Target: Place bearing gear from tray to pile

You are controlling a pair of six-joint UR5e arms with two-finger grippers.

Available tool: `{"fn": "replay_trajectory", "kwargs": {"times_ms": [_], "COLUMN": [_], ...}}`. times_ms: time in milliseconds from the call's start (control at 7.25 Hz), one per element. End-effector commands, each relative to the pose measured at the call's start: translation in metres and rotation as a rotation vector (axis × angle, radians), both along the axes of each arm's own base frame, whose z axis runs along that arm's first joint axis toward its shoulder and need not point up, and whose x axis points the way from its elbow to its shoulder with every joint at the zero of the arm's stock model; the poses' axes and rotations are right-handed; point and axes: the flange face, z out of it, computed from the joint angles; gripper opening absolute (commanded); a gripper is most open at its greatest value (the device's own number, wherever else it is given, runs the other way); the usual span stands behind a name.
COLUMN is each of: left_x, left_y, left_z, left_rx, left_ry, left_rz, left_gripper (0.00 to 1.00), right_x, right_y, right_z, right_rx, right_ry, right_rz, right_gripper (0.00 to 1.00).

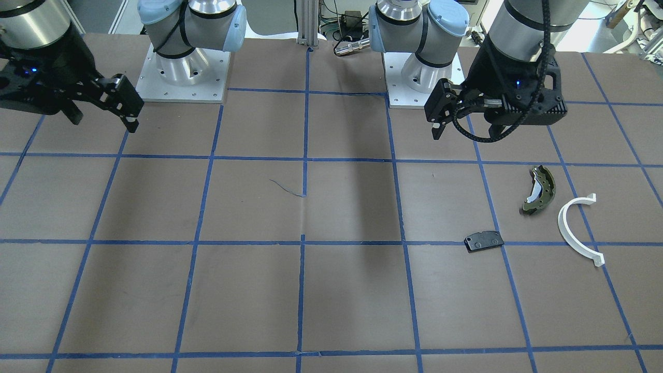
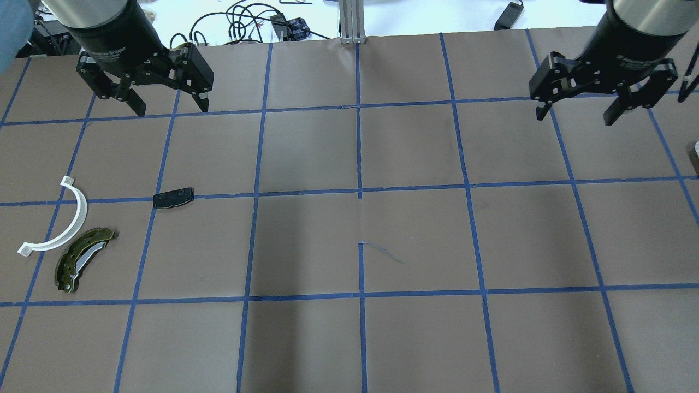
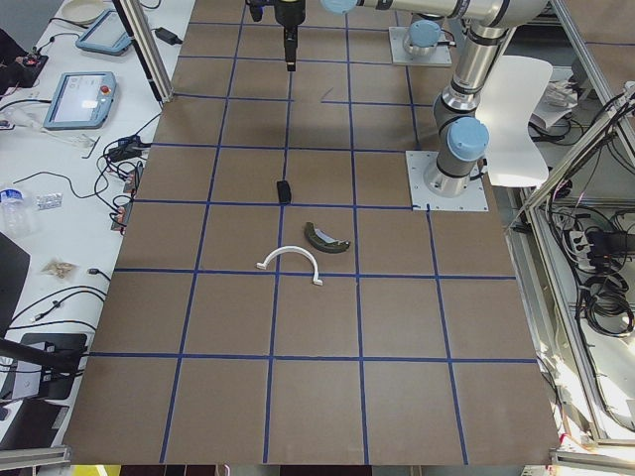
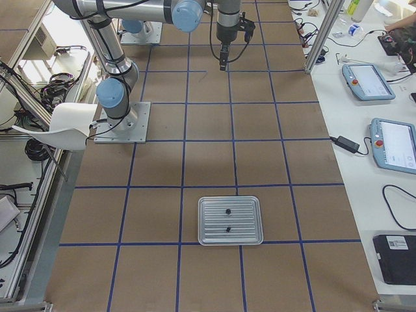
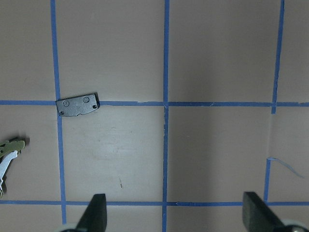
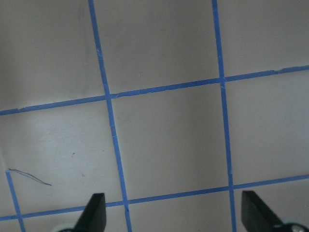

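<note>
A ribbed silver tray [image 4: 211, 224] lies at the table's end on my right side. Two small dark parts [image 4: 228, 211] rest on it, too small to tell which is the bearing gear. The pile lies on my left side: an olive brake shoe [image 2: 82, 257], a white half-ring [image 2: 73, 221] and a black pad [image 2: 173, 197], also seen as the pad [image 5: 78, 105] in the left wrist view. My left gripper [image 2: 170, 106] hangs open and empty beyond the pad. My right gripper [image 2: 577, 112] hangs open and empty over bare table.
Both arm bases [image 1: 184, 77] stand on plates at the robot's table edge. An aluminium post [image 2: 352, 22] and cables [image 2: 246, 22] sit at the far edge. Benches with tablets [image 4: 367, 81] line the operators' side. Blue tape grids the brown surface.
</note>
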Motion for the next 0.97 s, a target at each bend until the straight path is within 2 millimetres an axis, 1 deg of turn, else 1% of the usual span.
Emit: {"fn": "replay_trajectory", "kwargs": {"times_ms": [0, 138, 414, 690, 828], "left_x": [0.000, 0.000, 0.000, 0.000, 0.001], "left_y": [0.000, 0.000, 0.000, 0.000, 0.000], "left_z": [0.000, -0.001, 0.000, 0.000, 0.000], "left_rx": [0.000, 0.002, 0.000, 0.000, -0.001], "left_ry": [-0.001, -0.001, -0.001, -0.001, -0.004], "left_rz": [-0.003, -0.003, -0.003, -0.009, -0.017], "left_gripper": [1.00, 1.00, 1.00, 1.00, 0.99], "right_x": [-0.089, -0.141, -0.216, -0.298, -0.328], "right_y": [-0.009, -0.006, 0.000, -0.011, -0.017], "right_z": [-0.017, -0.023, -0.051, -0.097, -0.119], "right_rx": [0.005, 0.012, 0.036, -0.001, -0.020], "right_ry": [0.008, 0.048, 0.019, 0.067, 0.096], "right_rz": [0.132, 0.211, 0.266, 0.388, 0.445], "right_gripper": [1.00, 1.00, 1.00, 1.00, 1.00]}}
